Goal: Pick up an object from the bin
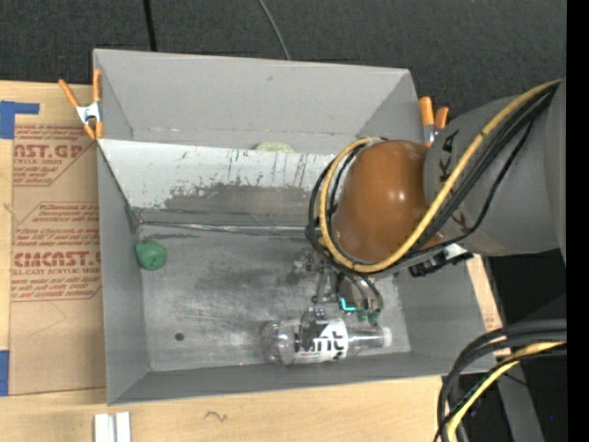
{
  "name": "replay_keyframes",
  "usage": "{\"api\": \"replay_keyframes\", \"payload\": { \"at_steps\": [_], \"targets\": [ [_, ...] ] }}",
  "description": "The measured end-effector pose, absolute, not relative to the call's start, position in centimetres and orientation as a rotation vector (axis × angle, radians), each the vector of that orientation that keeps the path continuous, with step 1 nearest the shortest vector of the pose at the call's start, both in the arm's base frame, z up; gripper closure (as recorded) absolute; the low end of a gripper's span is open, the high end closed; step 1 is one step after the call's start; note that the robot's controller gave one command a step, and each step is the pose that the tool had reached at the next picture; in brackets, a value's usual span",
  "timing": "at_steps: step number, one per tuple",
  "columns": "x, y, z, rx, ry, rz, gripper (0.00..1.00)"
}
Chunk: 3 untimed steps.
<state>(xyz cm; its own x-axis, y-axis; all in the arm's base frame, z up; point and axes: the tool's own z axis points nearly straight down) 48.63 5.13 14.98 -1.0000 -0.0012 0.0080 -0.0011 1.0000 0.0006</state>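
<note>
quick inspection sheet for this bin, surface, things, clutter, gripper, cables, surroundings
surface: bin floor is bare grey metal, scuffed and streaked, more so toward the back wall
job's things: clear plastic bottle lies on its side along the near wall; small green lump sits alone against the left wall
clutter: one pale thing at the top of the back slope, too small to identify
grippers: gripper is low in the bin, right over the bottle's middle; a grasp cannot be confirmed
cables: yellow and black cables loop round the orange cover on the wrist, clear of the bin's things
surroundings: dark ground behind the bin
</note>
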Motion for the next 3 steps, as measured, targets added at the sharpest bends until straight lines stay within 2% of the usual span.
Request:
{"api": "replay_keyframes", "payload": {
  "at_steps": [1, 2, 3],
  "targets": [
    [48.8, 5.1, 15.3, 0.001, -3.141, -0.001, 0.0],
    [49.2, 3.7, 11.1, 0.163, -3.141, -0.001, 0.0],
    [49.5, 6.6, 8.8, 0.503, -3.099, 0.001, 1.0]
  ]
}}
